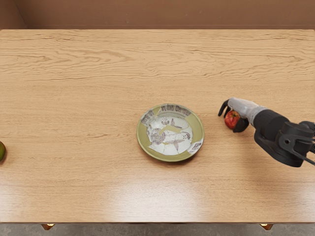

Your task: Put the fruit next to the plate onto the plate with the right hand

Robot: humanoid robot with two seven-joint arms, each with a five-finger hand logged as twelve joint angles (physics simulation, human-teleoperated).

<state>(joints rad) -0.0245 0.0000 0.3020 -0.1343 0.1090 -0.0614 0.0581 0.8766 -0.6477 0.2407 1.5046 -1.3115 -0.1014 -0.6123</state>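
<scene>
A small red round fruit [231, 119] rests on the pale grained wooden table [98, 73], right of the round olive-rimmed ceramic plate [141, 135] and apart from it. The robot's right hand [238, 112] has its fingers curled closely about the fruit. The plate's grey-and-white patterned centre lies fully in view. A greenish fruit [1, 151] shows at the table's left edge.

I can read no text, number or brand on my feed; the plate [141, 133] bears dark marks along its upper rim, perhaps lettering, too blurred to make out.
</scene>
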